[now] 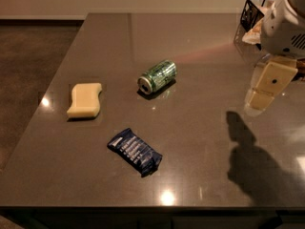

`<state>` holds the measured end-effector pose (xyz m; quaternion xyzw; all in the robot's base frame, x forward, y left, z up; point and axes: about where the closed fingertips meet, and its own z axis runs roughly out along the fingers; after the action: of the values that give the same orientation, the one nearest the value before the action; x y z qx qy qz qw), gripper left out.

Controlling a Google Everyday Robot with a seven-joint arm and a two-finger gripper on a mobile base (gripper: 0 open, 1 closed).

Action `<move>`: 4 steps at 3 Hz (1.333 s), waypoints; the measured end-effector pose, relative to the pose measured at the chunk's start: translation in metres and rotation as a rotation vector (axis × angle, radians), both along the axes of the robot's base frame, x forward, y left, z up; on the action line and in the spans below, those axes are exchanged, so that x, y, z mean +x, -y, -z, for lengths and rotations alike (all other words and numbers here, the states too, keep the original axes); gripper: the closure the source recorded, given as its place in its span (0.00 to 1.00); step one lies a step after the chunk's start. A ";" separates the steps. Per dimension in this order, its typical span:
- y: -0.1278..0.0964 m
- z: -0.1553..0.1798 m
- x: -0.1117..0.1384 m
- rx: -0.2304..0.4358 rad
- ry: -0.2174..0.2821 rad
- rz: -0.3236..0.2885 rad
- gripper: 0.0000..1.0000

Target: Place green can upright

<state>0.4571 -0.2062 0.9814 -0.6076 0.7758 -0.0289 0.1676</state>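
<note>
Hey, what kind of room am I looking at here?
Probably an office kitchenette or break room: a long dark counter holds a green can on its side, a yellow sponge and a blue snack packet. The gripper hovers above the counter at the view's right.

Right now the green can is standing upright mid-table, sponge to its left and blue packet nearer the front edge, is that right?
Not quite: the camera view shows the green can lying on its side, not upright. The sponge to its left and blue packet nearer the front edge are correct. The tool hangs over the right side of the table.
</note>
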 end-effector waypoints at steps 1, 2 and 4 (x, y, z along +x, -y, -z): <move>-0.019 0.000 0.025 0.026 0.004 -0.061 0.00; -0.042 0.007 0.049 0.006 0.000 -0.167 0.00; -0.096 0.033 0.092 -0.058 -0.013 -0.439 0.00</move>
<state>0.5496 -0.1100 0.9488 -0.7666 0.6249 -0.0099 0.1474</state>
